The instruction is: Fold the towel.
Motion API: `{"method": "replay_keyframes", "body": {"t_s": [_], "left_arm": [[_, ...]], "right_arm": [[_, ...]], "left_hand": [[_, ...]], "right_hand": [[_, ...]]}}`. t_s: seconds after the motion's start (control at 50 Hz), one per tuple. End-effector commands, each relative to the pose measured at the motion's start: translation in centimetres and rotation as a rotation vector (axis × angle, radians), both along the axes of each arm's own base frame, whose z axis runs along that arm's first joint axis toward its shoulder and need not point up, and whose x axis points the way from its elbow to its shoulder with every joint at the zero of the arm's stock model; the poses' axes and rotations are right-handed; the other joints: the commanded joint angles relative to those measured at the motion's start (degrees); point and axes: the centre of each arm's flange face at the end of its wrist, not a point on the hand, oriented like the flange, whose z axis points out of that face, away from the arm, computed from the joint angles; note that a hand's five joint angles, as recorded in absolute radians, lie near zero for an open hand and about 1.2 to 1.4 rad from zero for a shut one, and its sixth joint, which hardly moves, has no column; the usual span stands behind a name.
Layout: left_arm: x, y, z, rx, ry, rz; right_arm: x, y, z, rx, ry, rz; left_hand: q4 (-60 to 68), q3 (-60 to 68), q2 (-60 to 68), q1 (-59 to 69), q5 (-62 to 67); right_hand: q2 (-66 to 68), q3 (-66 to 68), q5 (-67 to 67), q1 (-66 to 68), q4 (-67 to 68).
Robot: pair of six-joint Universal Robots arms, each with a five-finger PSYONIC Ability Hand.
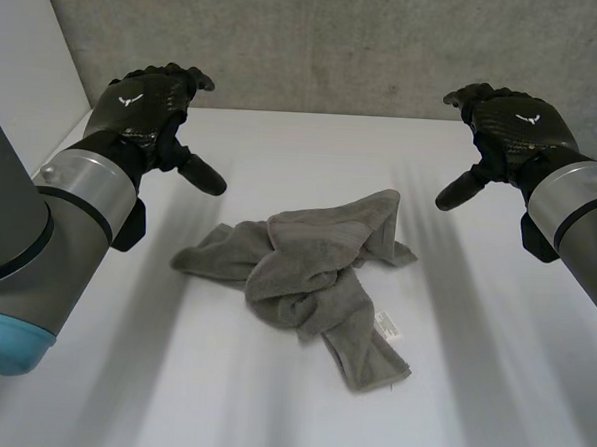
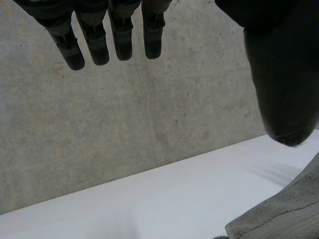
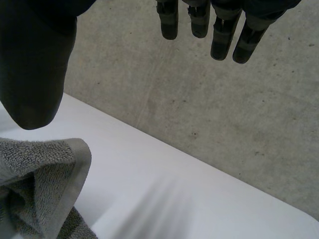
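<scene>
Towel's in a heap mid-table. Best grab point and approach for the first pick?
Probably the towel's loose tail by the white label: it lies flat on the table, clear of the bunched middle. Bring the open right hand, on that side, down from above and pinch the tail's end corner. The overlapping middle folds would likely lift as a clump.

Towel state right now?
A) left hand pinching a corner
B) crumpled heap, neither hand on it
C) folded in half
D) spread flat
B: the towel lies bunched and twisted mid-table, while the left hand and the right hand hover open on either side, well clear of it.
</scene>
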Motion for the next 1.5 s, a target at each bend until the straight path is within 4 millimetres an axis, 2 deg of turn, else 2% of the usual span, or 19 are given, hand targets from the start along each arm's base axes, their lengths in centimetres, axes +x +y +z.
{"method": "replay_keyframes", "body": {"t_s": [0.02,0.04,0.06,0.08,0.1,0.16,0.2,0.22,0.24,0.26,0.28,0.3,0.32,0.34,0.36,0.38,0.4,0.42,1.5], "left_arm": [[-0.01,0.00,-0.01,0.000,0.001,0.000],[-0.21,-0.12,-0.24,0.008,0.019,0.003],[-0.02,-0.01,-0.02,0.001,0.001,0.000],[-0.23,-0.14,-0.29,0.009,0.016,0.002],[-0.02,-0.02,-0.03,0.001,0.001,0.000],[-0.24,-0.21,-0.30,0.007,0.011,0.005],[-0.25,-0.23,-0.36,0.009,0.012,0.005],[-0.09,-0.08,-0.13,0.003,0.004,0.002],[-0.20,-0.30,-0.31,0.007,0.011,0.009],[-0.08,-0.11,-0.12,0.003,0.004,0.003],[-0.20,-0.30,-0.31,0.007,0.011,0.009],[-0.08,-0.11,-0.12,0.003,0.004,0.003],[-0.20,-0.27,-0.26,0.005,0.011,0.008],[-0.08,-0.10,-0.10,0.002,0.004,0.003],[-0.19,-0.26,-0.30,0.006,0.010,0.008],[-0.10,-0.12,-0.14,0.003,0.005,0.003],[-0.19,-0.26,-0.30,0.006,0.010,0.008],[-0.10,-0.12,-0.14,0.003,0.005,0.003],[-0.16,-0.21,-0.22,0.004,0.008,0.007]], "right_arm": [[0.00,-0.01,-0.01,0.000,0.000,0.000],[0.02,-0.25,-0.16,0.000,0.011,0.007],[0.00,-0.02,-0.01,0.000,0.001,0.001],[0.01,-0.22,-0.16,0.000,0.011,0.007],[0.01,-0.03,-0.02,0.000,0.001,0.001],[0.01,-0.25,-0.18,0.001,0.013,0.005],[0.00,-0.34,0.00,-0.004,0.011,0.005],[0.00,-0.12,-0.01,-0.001,0.004,0.002],[0.01,-0.35,0.05,-0.005,0.009,0.007],[0.01,-0.13,0.00,-0.001,0.004,0.003],[0.01,-0.35,0.05,-0.005,0.009,0.007],[0.01,-0.13,0.00,-0.001,0.004,0.003],[0.01,-0.35,0.05,-0.005,0.009,0.007],[0.01,-0.13,0.00,-0.001,0.004,0.003],[-0.03,-0.38,0.12,-0.008,0.008,0.005],[-0.01,-0.17,0.02,-0.003,0.004,0.003],[-0.03,-0.38,0.12,-0.008,0.008,0.005],[-0.01,-0.17,0.02,-0.003,0.004,0.003],[0.10,-0.22,-0.01,-0.003,0.006,0.017]], "left_hand": [[-0.1,-0.1,2.5,2.4,2.4],[-2.7,-2.2,51.7,51.0,50.8],[-0.1,-0.1,3.2,3.1,3.2],[-2.7,-2.2,42.2,41.5,41.3],[-0.2,-0.1,3.4,3.5,3.6],[-2.7,-2.2,10.3,9.6,9.4],[-2.7,-2.2,-4.9,-5.5,-5.4],[-0.8,-0.7,-0.5,-0.6,-0.4],[-2.7,-2.2,-4.7,-5.4,-5.4],[-0.8,-0.7,0.0,-0.1,0.1],[-2.7,-2.2,-4.7,-5.4,-5.4],[-0.8,-0.7,0.0,-0.1,0.1],[-2.7,-2.2,-4.9,-5.5,-5.4],[-0.8,-0.7,-0.1,-0.2,0.1],[-2.7,-2.2,-4.9,-5.5,-5.4],[-0.9,-0.7,-0.4,-0.7,-0.9],[-2.7,-2.2,-4.9,-5.5,-5.4],[-0.9,-0.7,-0.4,-0.7,-0.9],[-0.9,-0.7,-0.4,-0.7,-2.5]], "right_hand": [[1.7,0.1,1.3,1.7,0.1],[33.3,0.9,26.4,33.5,2.3],[2.0,0.0,1.6,2.0,0.1],[24.6,0.9,17.8,24.8,2.3],[1.9,0.1,1.6,2.0,0.2],[-0.3,0.9,-5.6,-0.2,2.3],[-8.7,0.9,-5.6,-8.5,2.3],[-2.3,0.3,-1.3,-2.2,0.7],[-8.8,0.9,-5.6,-8.6,2.3],[-2.4,0.3,-1.6,-2.3,0.7],[-8.8,0.9,-5.6,-8.6,2.3],[-2.4,0.3,-1.6,-2.3,0.7],[-8.8,0.9,-5.6,-8.6,2.3],[-2.4,0.3,-1.6,-2.3,0.7],[-8.8,0.9,-5.6,-8.6,2.3],[-3.0,0.3,-1.8,-2.8,0.8],[-8.8,0.9,-5.6,-8.6,2.3],[-3.0,0.3,-1.8,-2.8,0.8],[-3.0,0.3,-1.9,-3.0,0.8]]}}
